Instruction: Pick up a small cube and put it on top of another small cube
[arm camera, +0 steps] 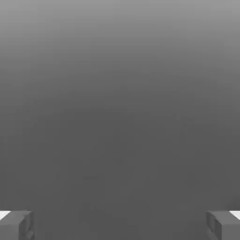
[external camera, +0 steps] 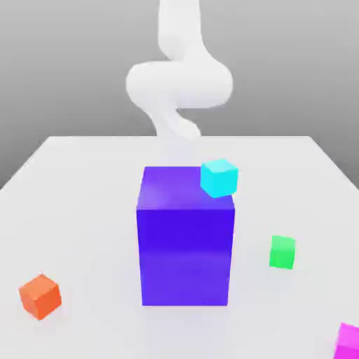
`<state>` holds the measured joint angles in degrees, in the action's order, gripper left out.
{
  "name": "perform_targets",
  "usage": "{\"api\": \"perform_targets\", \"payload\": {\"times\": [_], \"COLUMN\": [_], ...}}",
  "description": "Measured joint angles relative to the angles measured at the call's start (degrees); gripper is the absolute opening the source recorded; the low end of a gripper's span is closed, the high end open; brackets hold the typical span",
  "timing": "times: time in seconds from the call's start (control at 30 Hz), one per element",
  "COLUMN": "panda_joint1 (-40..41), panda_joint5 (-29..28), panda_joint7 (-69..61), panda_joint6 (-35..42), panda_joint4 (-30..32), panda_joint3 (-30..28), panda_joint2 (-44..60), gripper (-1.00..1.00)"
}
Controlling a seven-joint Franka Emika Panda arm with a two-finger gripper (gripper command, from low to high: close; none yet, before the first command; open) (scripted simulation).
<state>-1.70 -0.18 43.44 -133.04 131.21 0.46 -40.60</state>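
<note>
Standing wide apart with nothing between them, the fingers (arm camera: 24, 225) of the gripper (arm camera: 120, 226) are open in the hand view. Above the far edge of the white tabletop (external camera: 91, 210), the white robot arm (external camera: 179, 84) comes down in the exterior view, its lower part near the middle of that edge. The small magenta cube (external camera: 347, 343) lies on the tabletop toward the near corner at the exterior view's right, partly cut off by the picture's border. Farther from the near edge, the green cube (external camera: 282, 252) sits between it and the big blue-purple block (external camera: 185, 245), which stands upright around the middle of the tabletop. The cyan cube (external camera: 219, 178) appears over the block's top, at its right-hand edge in the exterior view; whether they touch, I cannot tell. Toward the near corner at the exterior view's left lies the orange cube (external camera: 41, 296), turned at an angle.
</note>
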Motion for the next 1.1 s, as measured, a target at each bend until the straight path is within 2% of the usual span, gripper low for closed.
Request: {"api": "perform_targets", "payload": {"times": [0.6,1.0,1.1], "panda_joint1": [-10.53,-16.72,-18.17], "panda_joint5": [-1.92,-7.44,-9.15], "panda_joint7": [-16.83,-25.01,-24.99], "panda_joint6": [-9.09,-14.88,-18.31], "panda_joint4": [-4.11,-6.90,-8.08], "panda_joint3": [5.81,9.55,8.84], "panda_joint2": [37.74,62.96,69.23], "gripper": [0.00,0.00,0.00]}}
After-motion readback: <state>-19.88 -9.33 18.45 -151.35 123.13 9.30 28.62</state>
